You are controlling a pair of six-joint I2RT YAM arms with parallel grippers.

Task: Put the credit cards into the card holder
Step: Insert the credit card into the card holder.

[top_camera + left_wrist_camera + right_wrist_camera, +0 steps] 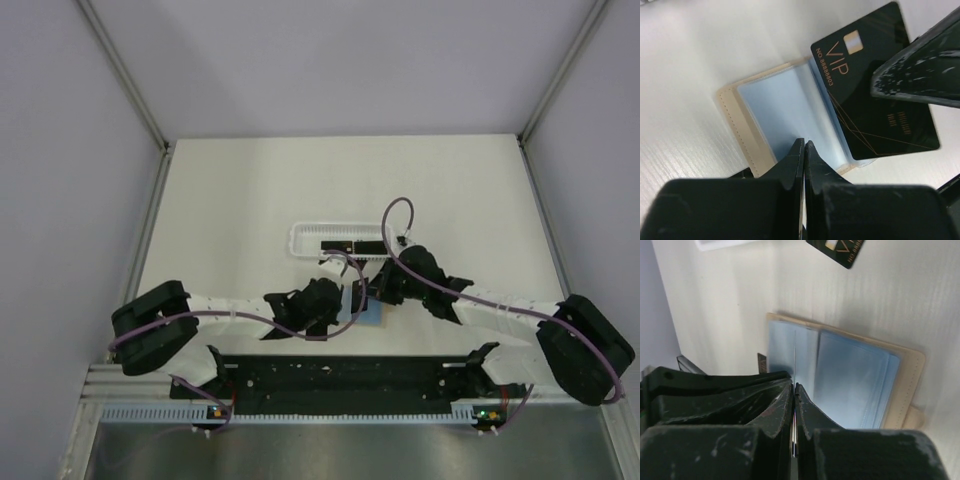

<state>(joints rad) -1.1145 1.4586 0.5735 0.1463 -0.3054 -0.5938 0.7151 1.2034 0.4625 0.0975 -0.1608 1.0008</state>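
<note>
**Card holder** (771, 107): tan pouch with stitched edges, lying open and flat on the table (230, 190), just in front of the arm bases and between the two grippers. Its pale blue clear sleeves (855, 372) are fanned across the inside. A tan tab sticks out at one edge.

**Left gripper** (804, 146): the jaws are pressed together with only a hairline gap, pinching the edge of one clear sleeve of the card holder. In the top view it sits just left of the holder.

**Credit card** (875, 95): black, with gold "VIP" lettering, a chip and a printed number. It is tilted. Its lower corner is in front of the sleeves, not yet in one, and its upper part stands free of the holder. From the right wrist it appears edge-on, as a thin line rising from the fingertips.

**Right gripper** (794, 386): the jaws are narrowed onto the credit card, which is clamped between them. One of its fingers (920, 70) lies across the face of the card in the left wrist view. In the top view it sits just right of the left gripper, above the holder.

**Basket** (300, 240): long, white and perforated, on the table just beyond the grippers.

**Other black cards** (350, 245): some lying inside the basket, others on the table outside it. How many there are cannot be told.
</note>
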